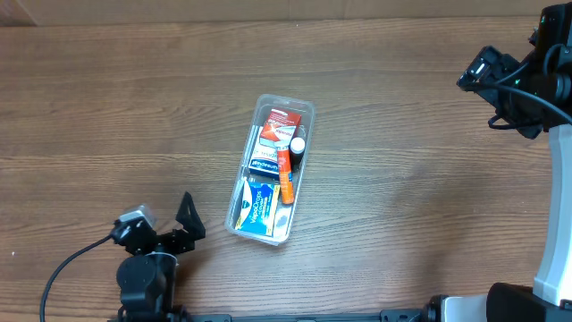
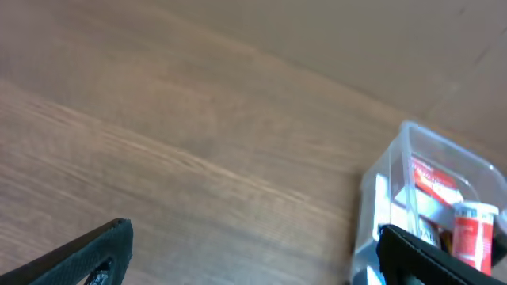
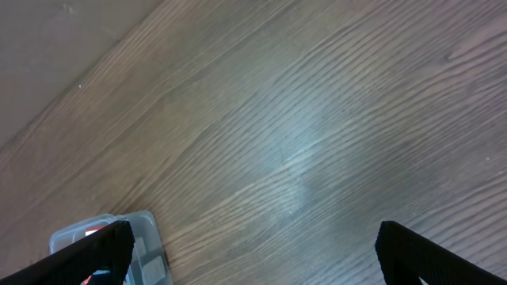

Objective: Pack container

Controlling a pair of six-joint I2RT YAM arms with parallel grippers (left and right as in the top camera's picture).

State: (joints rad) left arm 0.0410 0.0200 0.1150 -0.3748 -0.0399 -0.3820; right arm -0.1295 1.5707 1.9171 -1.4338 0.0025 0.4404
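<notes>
1. Two jaws spread wide and holding nothing: the left gripper [image 2: 253, 257] sits nearest, low over the tabletop [image 1: 402, 197], probably parked clear of the work.
2. Mid-tabletop lies the container [image 1: 288, 101], angled, with boxes [image 1: 259, 204] and an orange tube [image 1: 286, 167] inside; packing looks nearly or fully done.
3. Farthest, the right gripper [image 3: 252, 257] hangs wide and empty, well apart.

The container [image 1: 288, 101] is clear, the box [image 1: 259, 204] blue-and-white, the tube [image 1: 285, 172] orange, the table [image 1: 134, 107] brown wood-grain.

Lettering on the boxes [image 1: 259, 206] in the container [image 1: 305, 106] too small to read.
</notes>
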